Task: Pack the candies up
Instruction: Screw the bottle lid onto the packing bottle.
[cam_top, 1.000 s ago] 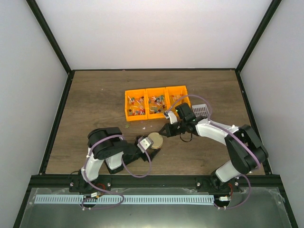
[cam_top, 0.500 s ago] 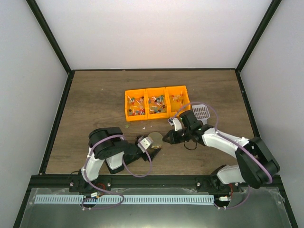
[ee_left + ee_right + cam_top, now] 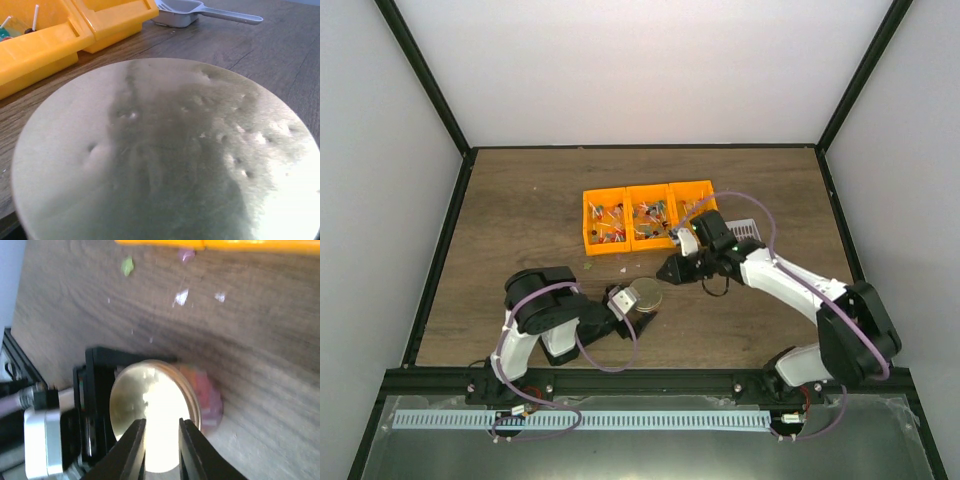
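The candies [image 3: 611, 222] lie in three orange bins [image 3: 646, 240]; a few show in the left wrist view [image 3: 20, 26]. More colourful candies [image 3: 205, 395] fill a jar under a round gold lid [image 3: 646, 294]. My left gripper [image 3: 632, 307] is shut on that jar, and the lid [image 3: 165, 150] fills its wrist view and hides the fingers. My right gripper [image 3: 668, 272] hovers just right of and above the lid [image 3: 150, 415]. Its fingers [image 3: 134, 447] stand narrowly apart with nothing between them.
A white slotted scoop [image 3: 746, 228] lies right of the bins, partly under my right arm; it also shows in the left wrist view [image 3: 182, 10]. Small wrapper scraps [image 3: 128, 265] litter the table in front of the bins. Black frame rails edge the table.
My right gripper dipped toward the near side half a second ago and has moved back up beside the lid, covering part of the scoop again. The left arm and jar have not moved.
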Tool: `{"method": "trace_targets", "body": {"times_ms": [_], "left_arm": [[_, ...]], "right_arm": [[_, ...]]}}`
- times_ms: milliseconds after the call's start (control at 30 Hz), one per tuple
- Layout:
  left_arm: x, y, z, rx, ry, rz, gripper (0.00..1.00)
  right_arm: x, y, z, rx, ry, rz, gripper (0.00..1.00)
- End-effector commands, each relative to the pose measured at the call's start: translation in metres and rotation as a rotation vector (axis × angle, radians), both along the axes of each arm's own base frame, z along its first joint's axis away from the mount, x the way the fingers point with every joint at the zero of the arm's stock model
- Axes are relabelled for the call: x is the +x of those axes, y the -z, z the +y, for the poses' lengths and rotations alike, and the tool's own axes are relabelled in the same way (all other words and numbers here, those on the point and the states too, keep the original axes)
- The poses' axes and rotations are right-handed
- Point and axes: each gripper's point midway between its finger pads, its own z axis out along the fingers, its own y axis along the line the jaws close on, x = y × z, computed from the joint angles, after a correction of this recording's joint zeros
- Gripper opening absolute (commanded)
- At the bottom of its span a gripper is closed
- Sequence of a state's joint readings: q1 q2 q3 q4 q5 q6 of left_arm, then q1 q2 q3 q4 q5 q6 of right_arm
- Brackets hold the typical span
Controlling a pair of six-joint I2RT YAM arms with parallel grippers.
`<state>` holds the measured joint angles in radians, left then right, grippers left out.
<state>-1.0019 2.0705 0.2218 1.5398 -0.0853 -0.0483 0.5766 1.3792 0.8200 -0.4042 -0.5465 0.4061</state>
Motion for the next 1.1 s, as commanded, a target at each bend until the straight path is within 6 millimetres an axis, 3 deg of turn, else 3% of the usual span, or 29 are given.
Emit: {"method": "trace_targets", "body": {"times_ms": [0,300,633,833,1067], "left_arm": [[-0.015,0.008,0.006,-0.007,0.044,0.056,0.91],[-0.021,0.002,0.004,-0.040,0.075,0.045,0.92],[-0.027,0.004,0.007,-0.013,0.113,0.031,0.92],[-0.024,0.003,0.009,-0.016,0.103,0.029,0.92],[-0.016,0.000,0.012,-0.030,0.068,0.024,0.92]], "right_arm": [[0.025,0.001,0.006,-0.052,-0.040,-0.053,0.23],[0.036,0.017,0.026,-0.022,-0.145,-0.066,0.23],[0.038,0.019,0.041,0.001,-0.179,-0.060,0.20],[0.029,0.025,0.054,0.002,-0.233,-0.051,0.19],[0.017,0.030,0.054,0.004,-0.241,-0.032,0.17]]}}
